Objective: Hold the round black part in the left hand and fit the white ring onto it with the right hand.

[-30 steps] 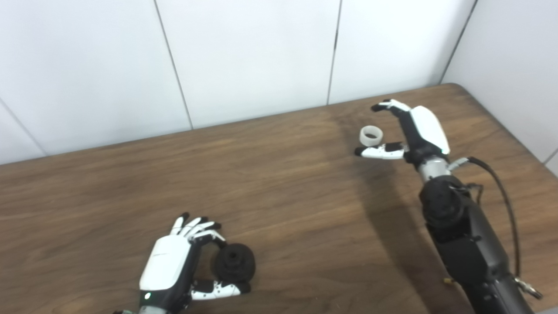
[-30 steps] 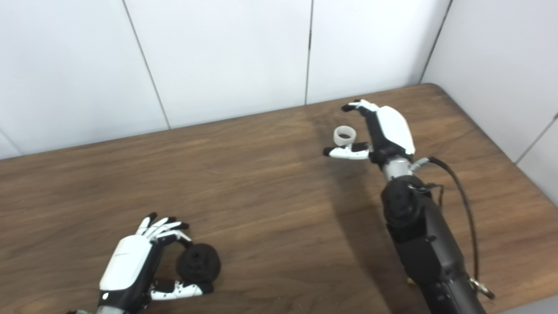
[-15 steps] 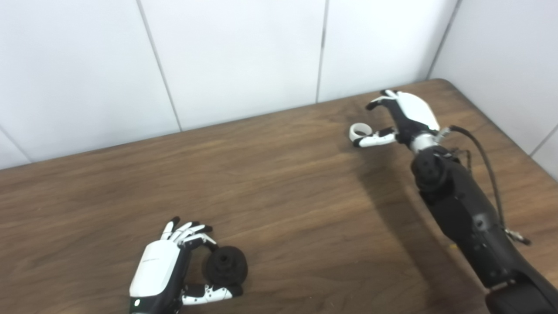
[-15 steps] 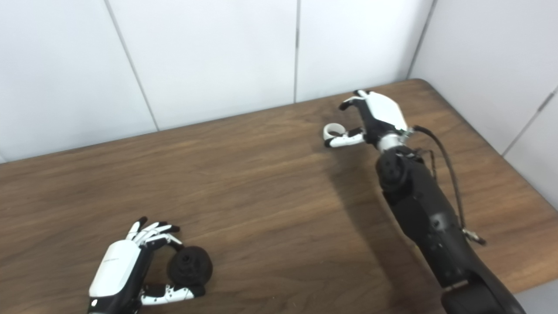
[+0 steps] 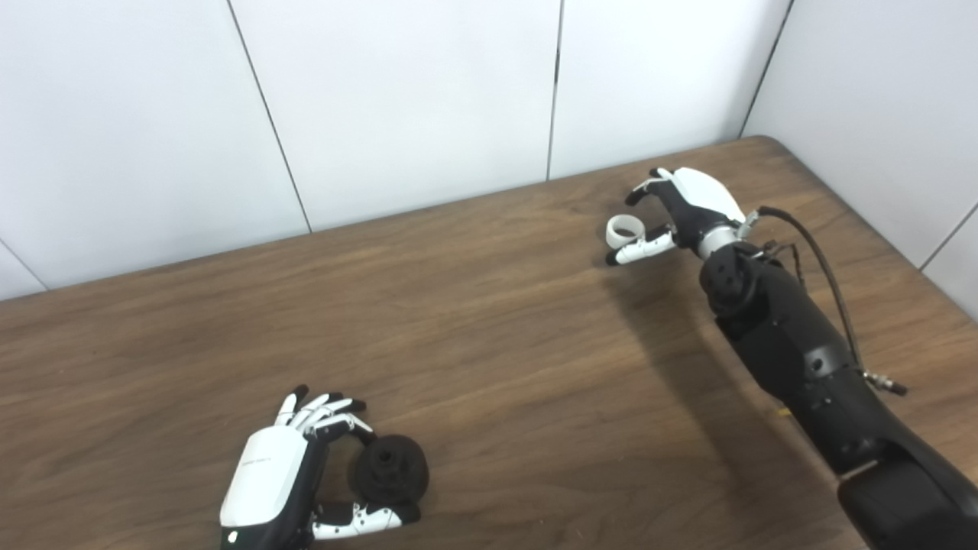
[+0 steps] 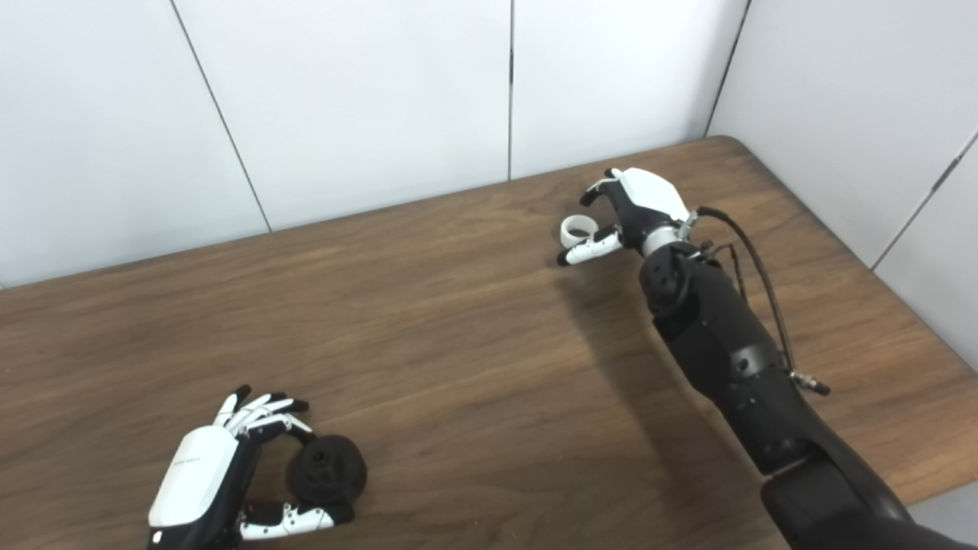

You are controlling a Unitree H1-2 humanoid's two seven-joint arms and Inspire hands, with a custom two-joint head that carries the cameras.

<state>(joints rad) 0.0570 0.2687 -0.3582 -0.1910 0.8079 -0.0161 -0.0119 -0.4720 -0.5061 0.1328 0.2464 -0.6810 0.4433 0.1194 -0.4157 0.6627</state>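
At the near left of the brown wood-grain table (image 5: 489, 321), my left hand (image 5: 286, 473) curls around the round black ribbed part (image 5: 390, 472), fingers (image 5: 325, 405) arched over its far side and thumb (image 5: 359, 521) under its near side. The part appears to rest on the table; whether the fingers actually press it I cannot tell. Far right, near the back edge, my right hand (image 5: 680, 210) is partly closed, its thumb (image 5: 638, 248) stretched toward the white plastic ring (image 5: 623, 229), which lies flat on the table by the thumb, between thumb and curled fingers. Contact there is hard to judge; the ring looks touched but not gripped. My left wrist is cut off by the bottom edge. My right hand's fingers are mostly hidden behind its white back. Ring and black part lie well apart.
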